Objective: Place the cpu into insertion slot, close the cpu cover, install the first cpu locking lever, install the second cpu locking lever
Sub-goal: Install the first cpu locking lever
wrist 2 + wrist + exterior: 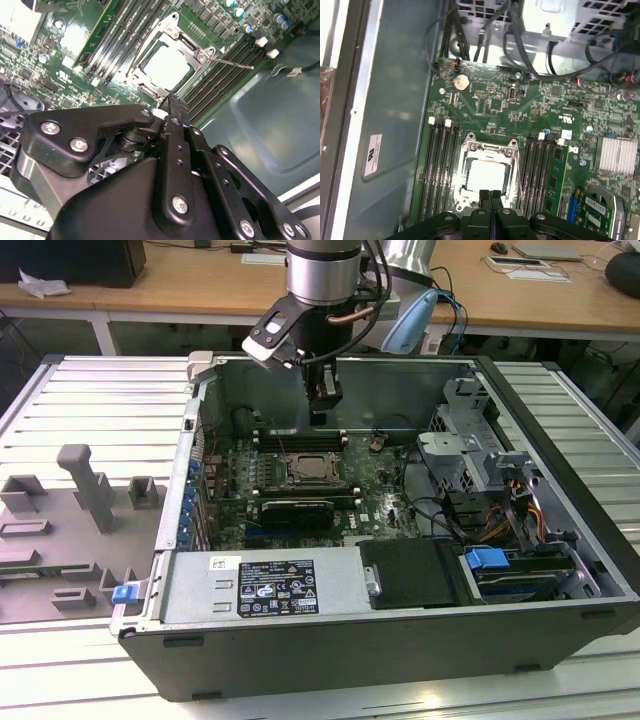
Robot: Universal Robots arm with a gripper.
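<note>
- Grey moulded fixture blocks (85,490) sit at the exterior view's left.
- Pale silver square cpu (312,469) lies in the silver-rimmed dark insertion slot (292,477), frame centre, beneath the thin silver cpu cover (490,148).
- Black gripper (321,418) hovers above it, fingers pressed together.

**Illumination and image quality.** Even, bright overhead room light fills the exterior view. The ribbed counter (560,400) reads pale, while the open computer case (400,640) keeps a dimmer interior, with soft shadow along its rear wall. In both wrist views the metal top of the cpu (482,175) burns out to near white under glare and loses its surface detail. The finned heat sink (617,155) is likewise overexposed. In the second wrist view the black tool (172,102), close to the lens, renders dark and slightly soft, with small highlights on its screws (180,204).
</note>
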